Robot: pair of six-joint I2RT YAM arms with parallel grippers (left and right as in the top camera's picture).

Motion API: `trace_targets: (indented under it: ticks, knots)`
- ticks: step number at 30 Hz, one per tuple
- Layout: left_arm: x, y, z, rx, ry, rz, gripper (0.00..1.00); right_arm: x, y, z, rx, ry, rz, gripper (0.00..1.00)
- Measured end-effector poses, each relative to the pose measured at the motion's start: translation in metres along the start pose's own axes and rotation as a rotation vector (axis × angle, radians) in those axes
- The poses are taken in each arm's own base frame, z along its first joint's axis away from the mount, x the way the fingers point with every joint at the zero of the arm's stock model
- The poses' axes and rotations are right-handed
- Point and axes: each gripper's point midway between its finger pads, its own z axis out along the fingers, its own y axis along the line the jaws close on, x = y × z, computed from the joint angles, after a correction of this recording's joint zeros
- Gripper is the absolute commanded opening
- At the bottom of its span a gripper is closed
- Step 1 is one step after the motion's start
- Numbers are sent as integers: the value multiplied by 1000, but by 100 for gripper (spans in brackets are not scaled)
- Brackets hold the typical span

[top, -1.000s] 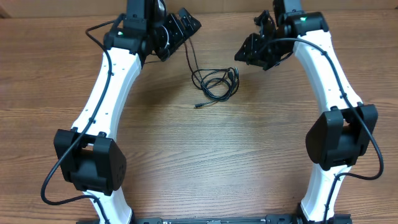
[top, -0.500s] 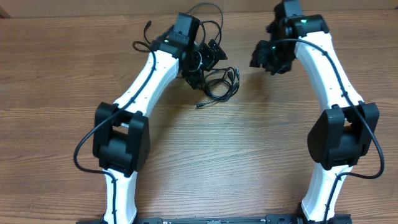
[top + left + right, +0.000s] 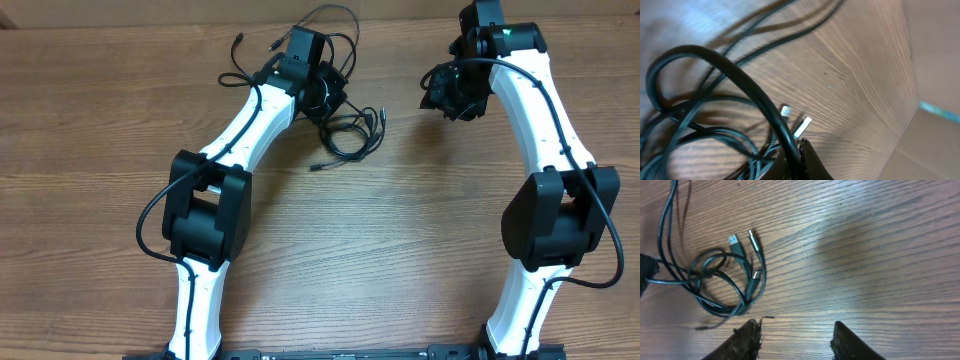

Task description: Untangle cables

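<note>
Two white arms point(image 3: 545, 120) reach over the wooden table point(image 3: 400, 250). The left gripper point(image 3: 328, 103) sits at the left edge of the tangle, its tips pressed together on a strand of the cables point(image 3: 352, 135), which lie coiled at the table's far middle. The right gripper point(image 3: 796, 335) hangs near the coil's right side, clear of it, fingers partly apart and holding nothing. Silver plug ends point(image 3: 802, 125) lie just beside the left tips.
</note>
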Motion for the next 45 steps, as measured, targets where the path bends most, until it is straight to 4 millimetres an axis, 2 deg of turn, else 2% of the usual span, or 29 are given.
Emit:
trace_targets:
  ticks: [3, 6, 9, 14, 17, 21, 26, 32, 37, 41, 45]
  knots:
    - [-2, -19, -2, 76, -5, 116, 4, 1, 1, 0, -5, 4, 4, 35]
    - [-2, -43, -15, 150, 24, 222, 4, 2, 3, 0, -16, 9, 3, 35]
    - [-6, -74, -44, 212, 47, 324, 4, 5, 9, 0, -55, 26, 5, 36]
    - [-12, -121, -117, 318, 49, 502, 4, 11, 29, -3, -173, 66, 3, 42]
    - [-13, -141, -156, 375, 24, 611, 4, 15, 45, -7, -264, 90, -10, 46]
    - [-11, -165, -193, 441, -27, 718, 4, 20, 70, -16, -417, 118, -51, 49]
    - [-16, -181, -210, 474, -94, 744, 4, 18, 107, -30, -599, 111, -94, 50]
    - [-25, -195, -217, 515, -158, 719, 4, 27, 153, -35, -697, 116, -132, 49]
    - [-28, -198, -219, 522, -165, 684, 4, 31, 193, -38, -748, 64, -213, 46]
    - [-29, -198, -219, 522, -163, 662, 4, 25, 208, -39, -757, 10, -233, 44]
    - [-30, -198, -218, 519, -166, 650, 4, 13, 204, -35, -714, -19, -144, 44]
